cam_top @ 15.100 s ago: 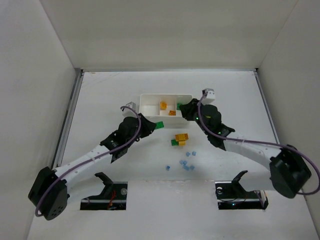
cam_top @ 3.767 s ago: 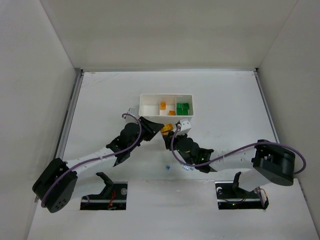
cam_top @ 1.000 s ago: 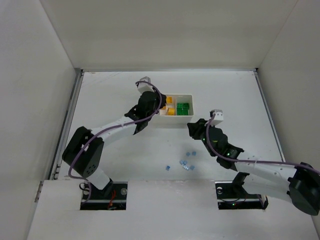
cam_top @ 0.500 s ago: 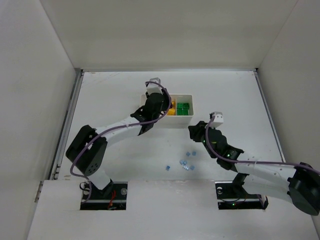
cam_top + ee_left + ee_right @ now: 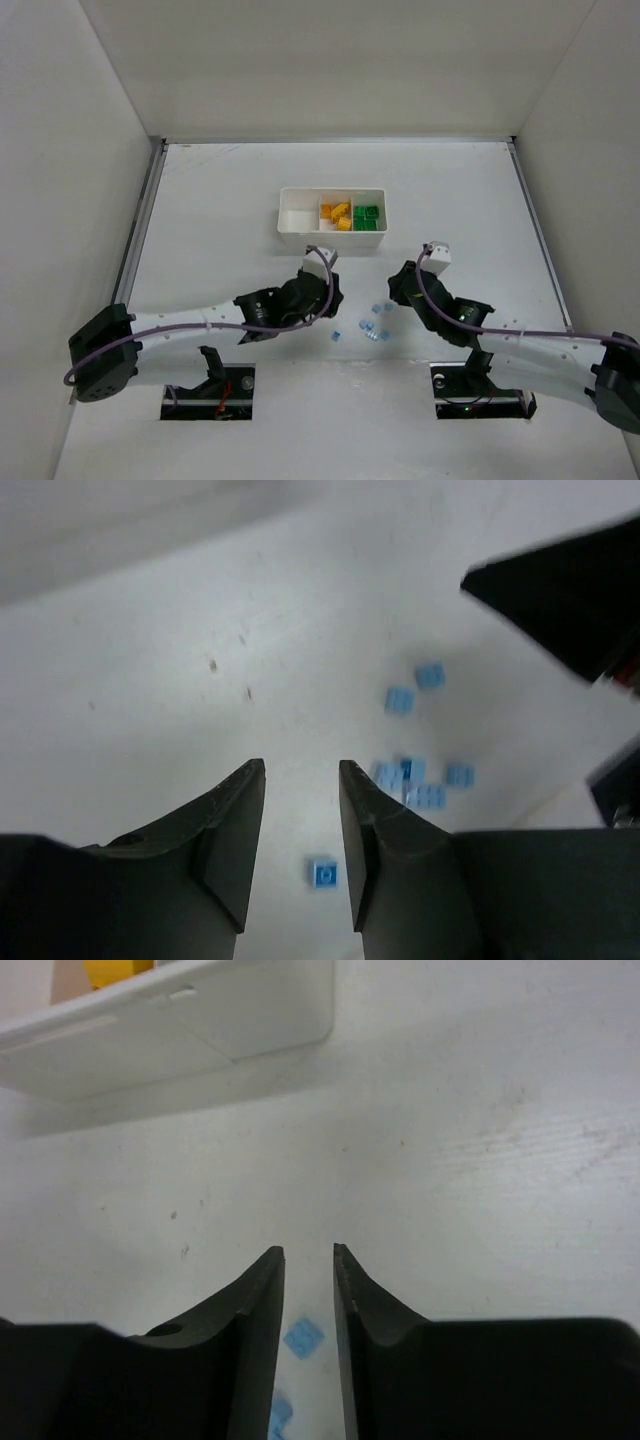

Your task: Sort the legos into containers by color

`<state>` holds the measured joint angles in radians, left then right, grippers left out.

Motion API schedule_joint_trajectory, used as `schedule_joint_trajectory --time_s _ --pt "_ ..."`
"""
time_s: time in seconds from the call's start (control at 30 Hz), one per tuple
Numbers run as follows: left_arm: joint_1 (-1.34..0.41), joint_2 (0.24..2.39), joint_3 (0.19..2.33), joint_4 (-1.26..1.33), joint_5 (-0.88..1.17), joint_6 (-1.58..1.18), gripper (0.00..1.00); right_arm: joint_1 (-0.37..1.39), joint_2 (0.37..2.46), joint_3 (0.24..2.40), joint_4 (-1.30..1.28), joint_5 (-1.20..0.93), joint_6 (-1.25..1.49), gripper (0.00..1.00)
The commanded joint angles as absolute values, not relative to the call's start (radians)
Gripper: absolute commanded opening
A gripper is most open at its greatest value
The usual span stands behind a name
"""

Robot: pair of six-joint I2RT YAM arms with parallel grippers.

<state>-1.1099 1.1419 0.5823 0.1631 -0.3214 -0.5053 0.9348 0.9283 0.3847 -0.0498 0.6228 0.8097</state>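
Now for the blues (image 5: 375,322): with left gripper (image 5: 300,768) and right gripper (image 5: 308,1252) both narrowly parted and empty, centre on 1 lone brick (image 5: 322,873), skip the cluster (image 5: 420,783).

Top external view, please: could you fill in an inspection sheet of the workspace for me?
Surface: white table, faint specks.
Job's things: tray holds yellow-orange legos in the middle compartment and green legos in the right one, left one bare; blue legos loose between the arms.
Clutter: nothing seen.
Grippers: left gripper and right gripper open, empty, near the blue legos.
Cables: purple cable along each arm.
Surroundings: plain white walls.
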Motion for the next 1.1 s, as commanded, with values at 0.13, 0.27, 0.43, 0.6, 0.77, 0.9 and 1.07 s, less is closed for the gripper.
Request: schedule_joint_trajectory --time_s 0.13,0.27,0.43,0.6,0.77,0.9,1.07 --pt "-1.295 1.166 0.525 0.054 -0.318 -0.594 0.39 0.976 0.867 0.439 -0.377 0.649 1.005 0.48" --pt "-1.338 1.199 0.512 0.084 -0.33 -0.603 0.41 0.998 0.906 0.465 -0.397 0.661 1.022 0.5" --pt "-1.364 1.252 0.5 0.103 -0.357 -0.603 0.39 0.998 0.957 0.477 -0.377 0.657 1.012 0.5" --pt "-1.381 1.301 0.495 0.123 -0.385 -0.598 0.38 0.999 0.994 0.48 -0.342 0.629 0.999 0.5" --pt "-1.377 1.322 0.491 0.146 -0.388 -0.6 0.35 1.009 1.06 0.488 -0.295 0.612 0.986 0.48" --pt "-1.384 1.333 0.492 0.138 -0.388 -0.595 0.3 1.009 1.088 0.488 -0.265 0.6 0.983 0.46" --pt "-1.395 1.336 0.489 0.135 -0.382 -0.595 0.22 1.012 1.127 0.497 -0.267 0.592 0.986 0.47"
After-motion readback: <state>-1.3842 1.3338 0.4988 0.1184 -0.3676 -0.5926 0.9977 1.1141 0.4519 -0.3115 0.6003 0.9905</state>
